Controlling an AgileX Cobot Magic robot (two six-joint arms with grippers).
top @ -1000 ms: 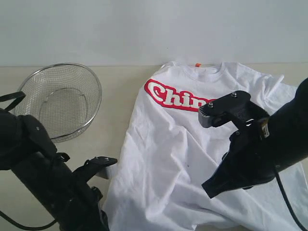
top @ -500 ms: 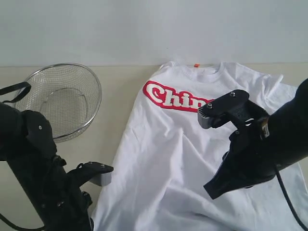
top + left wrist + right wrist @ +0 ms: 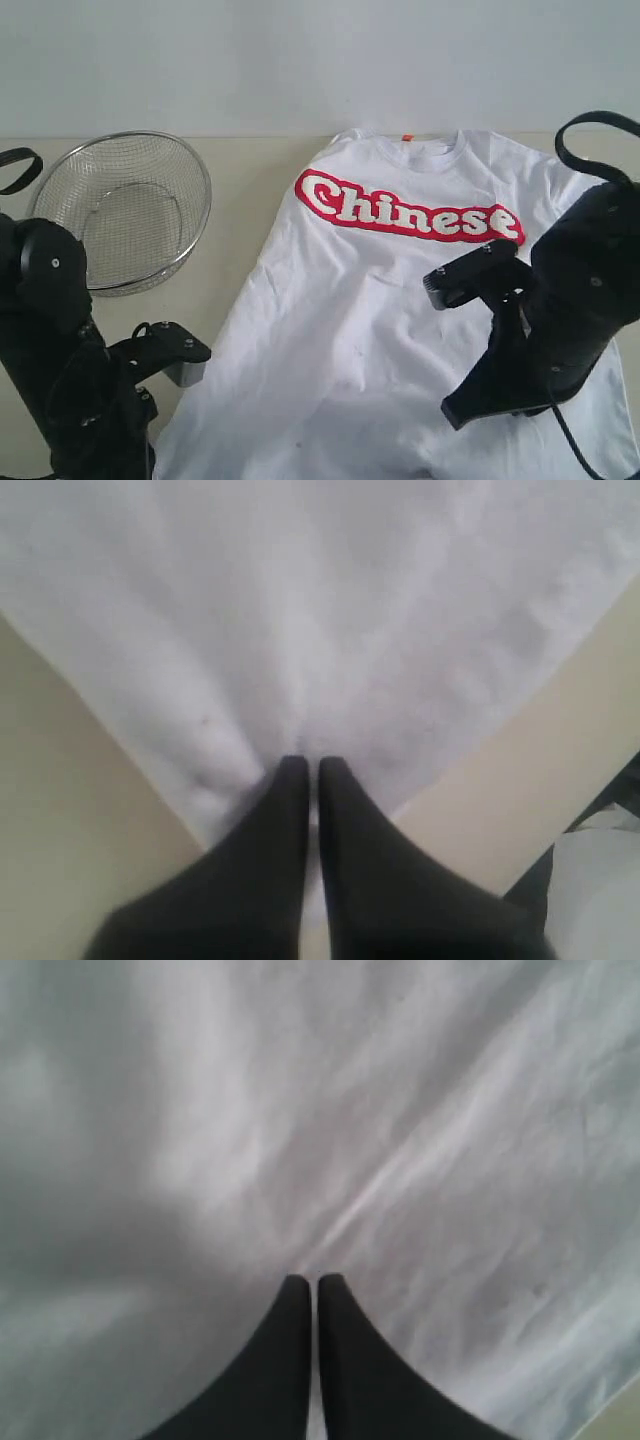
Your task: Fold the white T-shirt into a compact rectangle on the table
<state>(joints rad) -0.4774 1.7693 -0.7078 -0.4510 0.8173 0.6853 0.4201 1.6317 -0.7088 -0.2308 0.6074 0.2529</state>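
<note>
White T-shirt (image 3: 360, 300) lay face up and spread open on the table (image 3: 250, 200), its body reaching away ahead of both grippers, with the lettering and collar at the end farthest from them. A wire basket (image 3: 207, 190) stood beyond the left gripper (image 3: 305, 765), apart from the cloth. That gripper's jaws were together, pinching a near corner of the hem. The right gripper (image 3: 303, 1280) looked likewise shut, but with no fabric between its tips. No fold showed; sleeves, sides and length all seemed left to do.
</note>
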